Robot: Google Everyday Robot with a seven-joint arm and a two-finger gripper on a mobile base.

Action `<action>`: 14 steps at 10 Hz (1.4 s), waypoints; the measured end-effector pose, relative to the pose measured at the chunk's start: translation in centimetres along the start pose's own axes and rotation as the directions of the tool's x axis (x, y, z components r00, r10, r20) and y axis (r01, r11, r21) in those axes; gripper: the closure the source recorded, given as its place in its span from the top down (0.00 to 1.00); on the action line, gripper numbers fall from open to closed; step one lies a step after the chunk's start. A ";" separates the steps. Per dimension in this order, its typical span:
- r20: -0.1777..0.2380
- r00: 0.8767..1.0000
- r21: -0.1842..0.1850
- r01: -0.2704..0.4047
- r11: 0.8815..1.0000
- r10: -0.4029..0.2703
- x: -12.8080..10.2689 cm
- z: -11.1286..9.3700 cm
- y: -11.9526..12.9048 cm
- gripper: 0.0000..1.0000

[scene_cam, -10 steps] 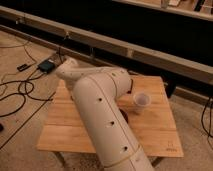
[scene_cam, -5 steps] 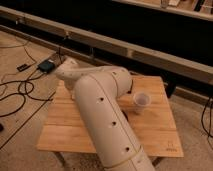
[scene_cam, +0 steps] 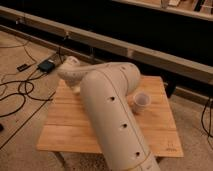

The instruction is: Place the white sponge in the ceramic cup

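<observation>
Tabletop (scene_cam: 70, 125): upright cup (scene_cam: 140, 103), pincer beside arm (scene_cam: 112, 107)

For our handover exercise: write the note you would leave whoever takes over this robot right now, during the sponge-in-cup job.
Gripper: shut, in view beside the arm at the table's far left; any load unseen.
White sponge: not in view.
Ceramic cup: upright on the table, right of the arm, no sponge visible in it.
Done: nothing confirmed. Left: verify the grip, carry sponge to cup, release.
</observation>
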 end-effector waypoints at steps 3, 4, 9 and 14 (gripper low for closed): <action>0.066 0.998 -0.039 -0.007 0.999 0.009 0.5 -2.8 -1.4 0.00; 0.092 0.995 -0.032 -0.039 0.999 0.042 0.6 -4.0 -3.1 0.00; 0.165 0.966 -0.020 -0.196 0.980 0.197 1.7 -8.8 -9.3 0.00; 0.180 0.909 -0.087 -0.367 0.926 0.377 3.8 -11.9 -12.3 0.00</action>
